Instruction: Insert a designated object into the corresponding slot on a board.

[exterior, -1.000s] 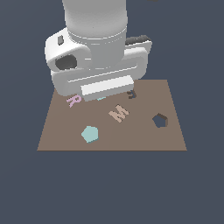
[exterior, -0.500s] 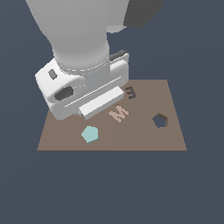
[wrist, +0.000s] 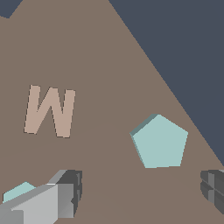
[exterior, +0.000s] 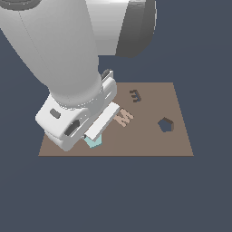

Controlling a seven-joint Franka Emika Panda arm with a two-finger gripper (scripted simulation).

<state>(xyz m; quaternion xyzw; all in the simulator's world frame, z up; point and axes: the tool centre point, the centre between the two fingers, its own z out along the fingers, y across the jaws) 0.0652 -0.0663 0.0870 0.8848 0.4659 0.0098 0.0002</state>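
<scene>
- Gripper (wrist: 142,194): fingers (wrist: 70,192) spread wide, nothing between them; the wrist view shows bare board in the gap
- Teal pentagon block (wrist: 160,141) lies flat on the brown board (exterior: 149,142), near the board's front edge toward the exterior view's left; it sits just ahead of the gap between the fingertips, apart from both
- In the exterior view most of the pentagon (exterior: 94,142) shows below the gripper; only its top part is hidden
- Pentagon slot (exterior: 166,125): dark hole, sits toward the exterior view's right, well apart from the block & gripper
- Tan M (exterior: 123,118) lies between block & slot, touching neither
- Small dark E-shaped cutout (exterior: 135,95) is near the far edge
- Sliver of a 2nd teal piece (wrist: 17,192) shows beside one finger; shape can't be told
</scene>
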